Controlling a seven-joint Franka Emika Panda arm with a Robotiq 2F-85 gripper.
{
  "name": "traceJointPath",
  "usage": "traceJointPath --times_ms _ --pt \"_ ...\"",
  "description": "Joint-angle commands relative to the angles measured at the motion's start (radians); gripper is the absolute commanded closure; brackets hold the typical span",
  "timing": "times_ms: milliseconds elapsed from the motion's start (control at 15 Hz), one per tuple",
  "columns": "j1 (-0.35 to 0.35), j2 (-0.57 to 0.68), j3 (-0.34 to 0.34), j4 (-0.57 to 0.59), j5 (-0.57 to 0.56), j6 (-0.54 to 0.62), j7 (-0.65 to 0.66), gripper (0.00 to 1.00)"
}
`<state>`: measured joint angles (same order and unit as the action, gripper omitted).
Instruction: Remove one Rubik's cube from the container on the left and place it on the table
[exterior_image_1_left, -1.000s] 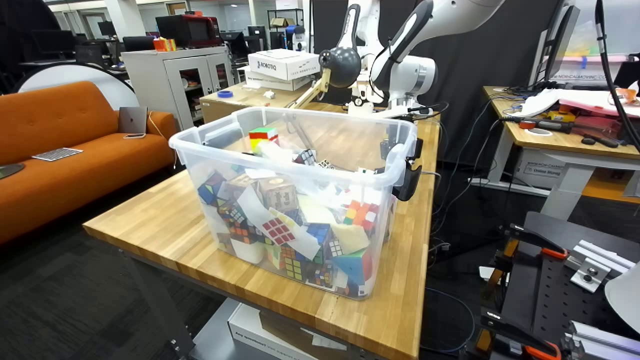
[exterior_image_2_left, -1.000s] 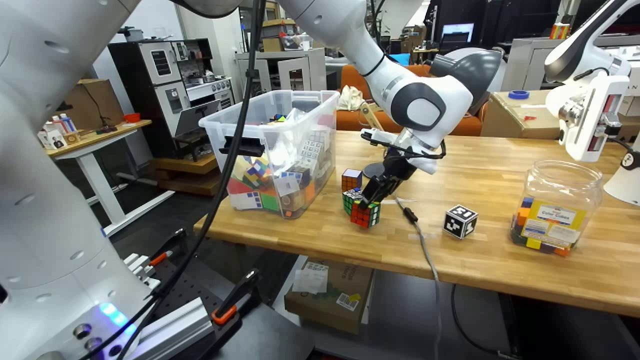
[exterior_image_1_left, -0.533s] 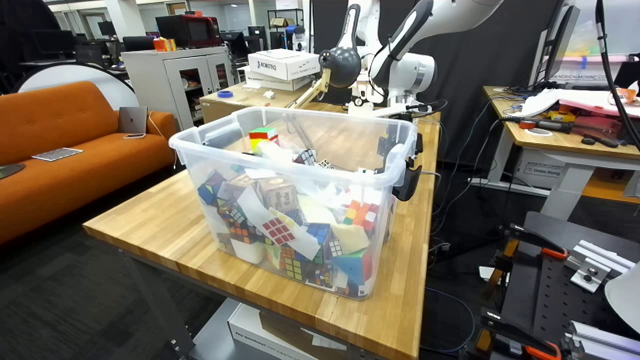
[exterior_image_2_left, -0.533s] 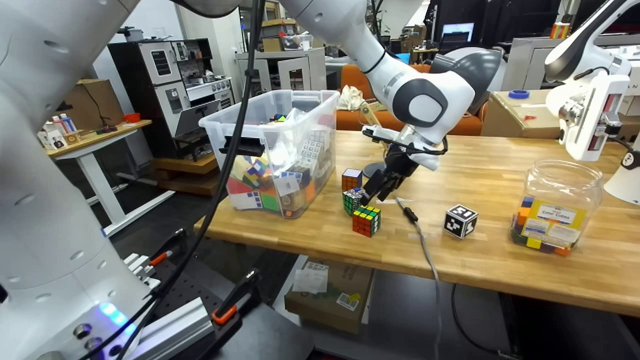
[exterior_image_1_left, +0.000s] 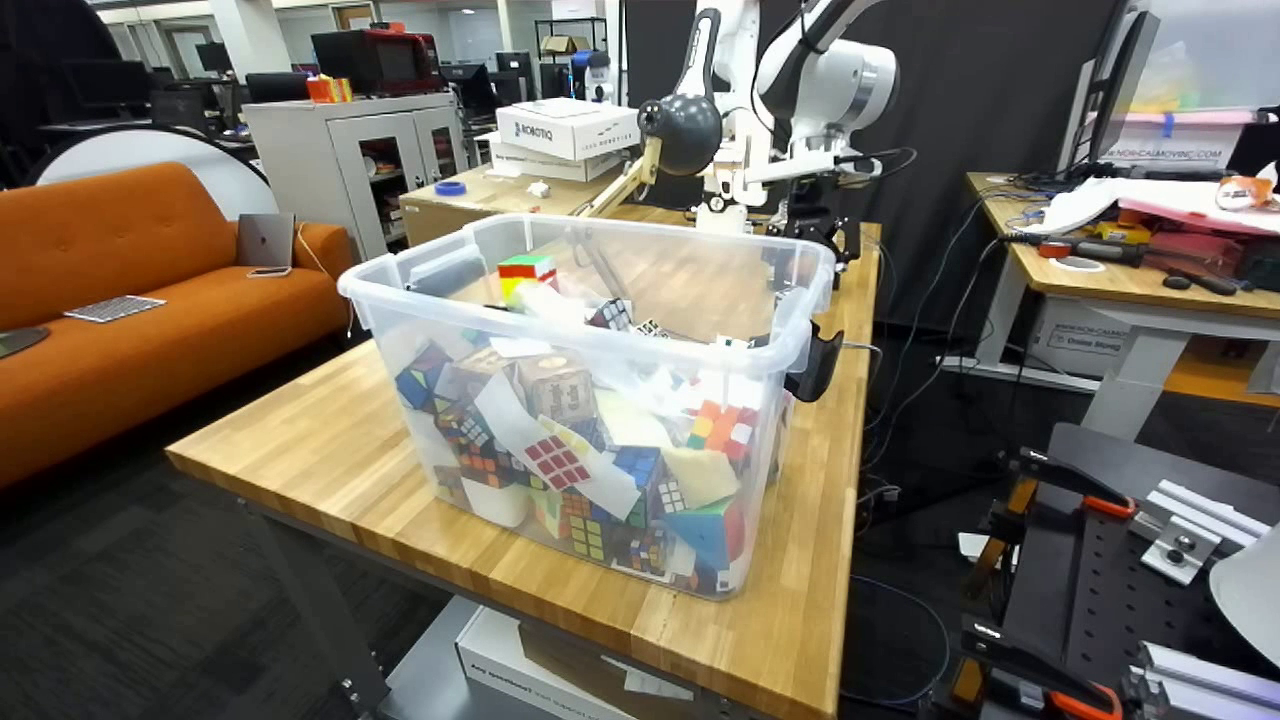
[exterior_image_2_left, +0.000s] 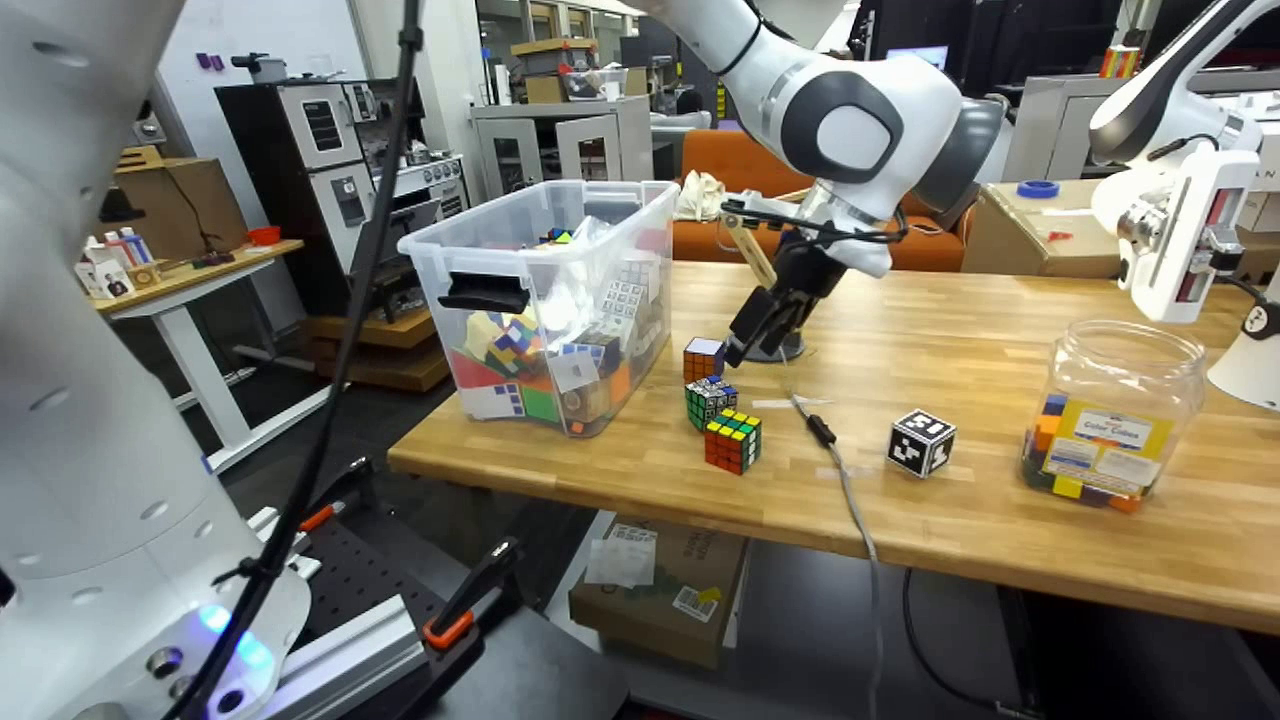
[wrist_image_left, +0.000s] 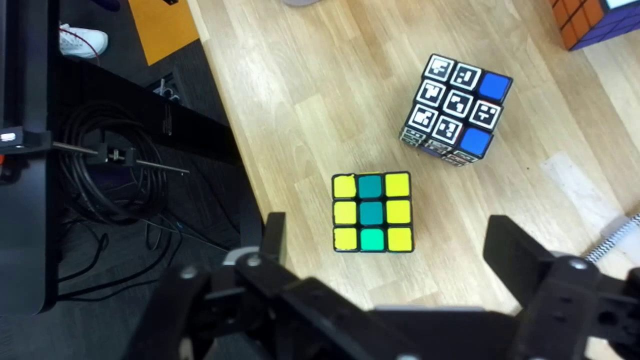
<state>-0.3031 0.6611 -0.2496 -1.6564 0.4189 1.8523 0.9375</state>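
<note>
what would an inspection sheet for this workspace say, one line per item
Surface: wooden table, whitish strip on it
Job's things: clear container, holding cubes and paper; yellow-and-green-topped cube standing on the table
Clutter: patterned puzzle cube, white-topped puzzle cube, black-and-white marker cube, jar of coloured blocks
Gripper: open, holding nothing, above the table
Cables: grey cord with a switch, running over the table's edge
Surroundings: orange sofa, pale cabinet

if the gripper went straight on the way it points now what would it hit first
Probably the Rubik's cube with the yellow and green top: in the wrist view it shows between the fingers of the open gripper. Depth is unclear, so they might straddle it and meet the table first.
</note>
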Motion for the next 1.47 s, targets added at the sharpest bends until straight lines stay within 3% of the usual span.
traceJointPath --times_ms 0,333,800,1133,1400 --pt "0.021 -0.166 -0.015 -0.161 -0.038 0.026 -0.047 0.0" --pt "0.053 -0.381 -0.036 -0.324 -0.139 0.111 -0.047 0.0" --pt "0.042 -0.635 -0.034 -0.483 -0.165 0.152 -0.039 0.0" --pt "0.007 -0.723 -0.061 -0.56 -0.16 0.113 -0.068 0.0" --pt "-0.013 -0.711 -0.08 -0.568 -0.166 0.101 -0.075 0.0"
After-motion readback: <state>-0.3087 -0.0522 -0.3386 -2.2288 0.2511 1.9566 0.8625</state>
